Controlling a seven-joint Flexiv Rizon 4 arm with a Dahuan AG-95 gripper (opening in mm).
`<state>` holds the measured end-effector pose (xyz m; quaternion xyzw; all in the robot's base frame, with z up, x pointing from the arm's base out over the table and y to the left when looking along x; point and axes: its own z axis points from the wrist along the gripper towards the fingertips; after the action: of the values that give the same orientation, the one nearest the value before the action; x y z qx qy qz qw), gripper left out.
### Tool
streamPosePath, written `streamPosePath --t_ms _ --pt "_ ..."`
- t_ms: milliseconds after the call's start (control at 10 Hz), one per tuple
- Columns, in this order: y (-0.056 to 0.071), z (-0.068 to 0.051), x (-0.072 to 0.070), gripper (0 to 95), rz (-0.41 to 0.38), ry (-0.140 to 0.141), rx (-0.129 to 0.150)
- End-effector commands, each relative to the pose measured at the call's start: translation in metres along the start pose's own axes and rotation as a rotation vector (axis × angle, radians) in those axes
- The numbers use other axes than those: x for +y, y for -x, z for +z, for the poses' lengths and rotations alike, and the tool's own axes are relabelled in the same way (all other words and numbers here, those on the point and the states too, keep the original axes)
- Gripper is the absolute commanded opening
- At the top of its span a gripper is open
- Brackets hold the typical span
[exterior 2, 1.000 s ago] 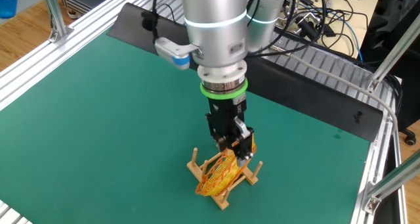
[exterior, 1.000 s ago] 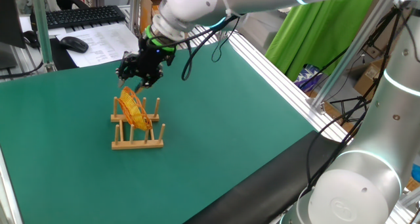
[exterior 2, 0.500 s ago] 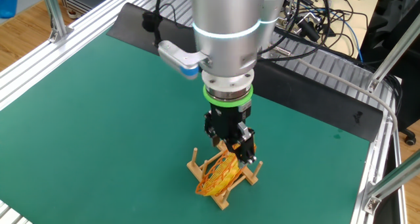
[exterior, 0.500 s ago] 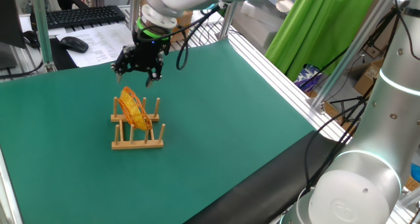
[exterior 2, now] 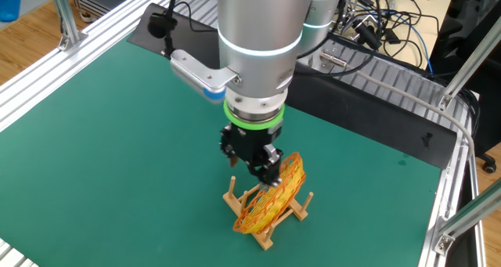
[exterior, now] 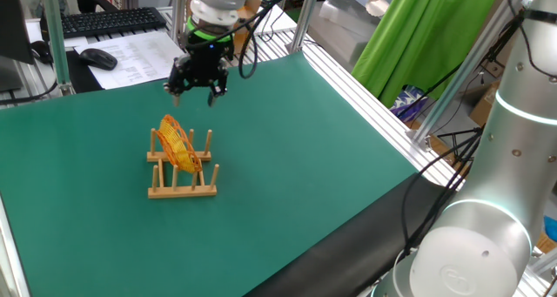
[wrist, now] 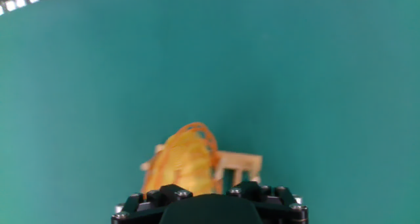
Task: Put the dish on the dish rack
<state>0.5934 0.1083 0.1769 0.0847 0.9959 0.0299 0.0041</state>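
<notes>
The dish [exterior: 177,145], a yellow-orange woven wicker plate, stands on edge between the pegs of the dish rack [exterior: 183,185], leaning slightly. My gripper [exterior: 195,90] hangs empty above and beyond the rack, apart from the dish, with its fingers spread open. In the other fixed view the gripper [exterior 2: 262,171] is just to the left of the dish [exterior 2: 278,195], which rests in the rack [exterior 2: 270,228]. The hand view shows the dish [wrist: 184,161] and the rack [wrist: 239,163] below, just past the black gripper housing [wrist: 210,207]; the fingertips are out of view there.
The green mat [exterior: 305,158] covers the table. A keyboard [exterior: 109,20] and a mouse [exterior: 97,58] lie on a desk beyond the far edge. Aluminium frame rails [exterior: 365,97] run along the right side.
My gripper has let go of the dish and moved away from the rack. The dish stays standing in the rack.
</notes>
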Motion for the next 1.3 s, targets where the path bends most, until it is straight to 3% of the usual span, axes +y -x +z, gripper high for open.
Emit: streamPosePath --t_ms 100,200,300,700,900,1100,1300 --pt "0.014 -0.002 -0.028 38.0 -0.085 -0.06 -0.007" --pt "0.02 -0.003 -0.041 19.0 -0.119 -0.089 -0.008" --pt "0.023 -0.002 -0.052 0.0 -0.129 -0.093 -0.007" --pt "0.024 0.006 -0.078 0.0 -0.071 -0.096 -0.018" --pt "0.023 0.019 -0.094 0.0 -0.046 -0.09 0.009" --pt "0.025 0.03 -0.098 0.0 -0.027 -0.101 -0.003" --pt "0.025 0.03 -0.099 0.0 -0.021 -0.104 -0.004"
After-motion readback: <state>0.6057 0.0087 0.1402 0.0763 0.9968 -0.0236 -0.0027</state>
